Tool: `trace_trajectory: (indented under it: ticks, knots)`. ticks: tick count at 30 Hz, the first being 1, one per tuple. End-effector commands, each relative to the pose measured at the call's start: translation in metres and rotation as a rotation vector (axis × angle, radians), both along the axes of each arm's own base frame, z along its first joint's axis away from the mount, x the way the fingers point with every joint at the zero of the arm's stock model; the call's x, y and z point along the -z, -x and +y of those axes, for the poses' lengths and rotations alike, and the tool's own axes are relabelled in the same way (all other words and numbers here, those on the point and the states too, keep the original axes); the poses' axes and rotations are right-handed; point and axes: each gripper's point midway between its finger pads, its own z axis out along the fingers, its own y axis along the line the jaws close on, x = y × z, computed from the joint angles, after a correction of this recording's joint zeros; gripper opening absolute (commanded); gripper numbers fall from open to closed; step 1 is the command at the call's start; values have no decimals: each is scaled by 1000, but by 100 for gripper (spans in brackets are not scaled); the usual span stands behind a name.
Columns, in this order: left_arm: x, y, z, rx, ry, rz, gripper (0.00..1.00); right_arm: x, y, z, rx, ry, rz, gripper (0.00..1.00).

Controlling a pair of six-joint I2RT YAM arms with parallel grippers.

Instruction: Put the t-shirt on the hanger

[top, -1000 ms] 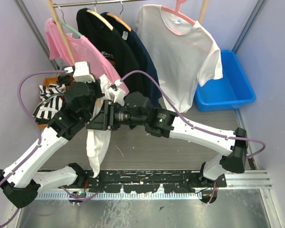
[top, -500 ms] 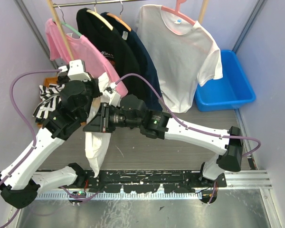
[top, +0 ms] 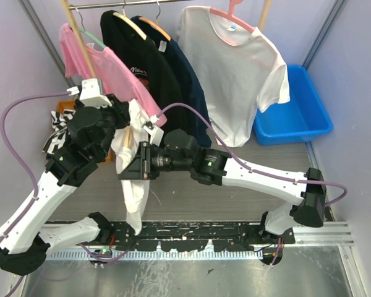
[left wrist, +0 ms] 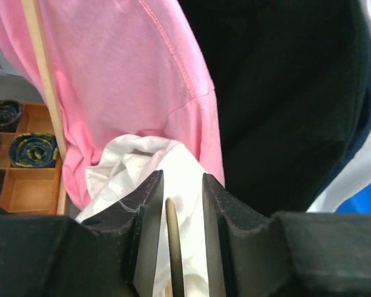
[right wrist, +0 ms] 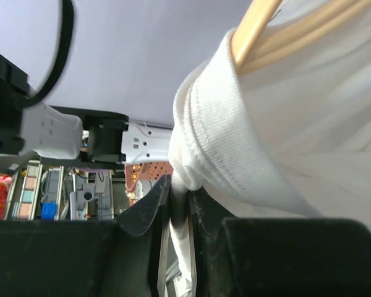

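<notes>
the white t-shirt (top: 135, 192) is hanging limp in mid-air, soft and light. the right tool (right wrist: 180, 185) is pinching its ribbed edge, the firmest hold i'd say, beside the wooden hanger (right wrist: 253, 31); the left tool (left wrist: 182, 182) is standing slightly parted around a thin rod (left wrist: 173, 247).
</notes>
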Motion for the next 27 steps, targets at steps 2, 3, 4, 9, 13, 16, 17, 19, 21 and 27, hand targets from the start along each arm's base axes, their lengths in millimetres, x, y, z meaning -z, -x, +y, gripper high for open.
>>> trace_trajectory:
  ticks: [2,3,4,9,13,16,17,19,21,27]
  knots:
    - [-28,10,0,42,67,-65,43,-39,21,-29,-53,-134,-49,1]
    - [-30,11,0,47,70,-71,45,-38,24,-32,-58,-139,-46,1]
    - [-32,12,0,52,72,-76,47,-35,25,-35,-61,-138,-41,1]
    - [-48,22,7,63,84,-107,51,-31,37,-55,-84,-150,-45,1]
    - [-62,36,23,43,101,-150,52,-26,46,-75,-98,-140,-49,1]
    - [-69,45,36,24,102,-172,53,-27,56,-88,-126,-139,-58,1]
    - [-70,47,39,18,101,-176,53,-30,59,-93,-134,-148,-65,1]
    - [-70,51,47,-1,97,-179,55,-39,64,-103,-151,-159,-93,1]
    - [-66,54,50,-5,91,-179,56,-51,68,-113,-162,-158,-129,1]
    - [-43,52,50,-11,57,-153,59,-108,79,-139,-214,-203,-236,1]
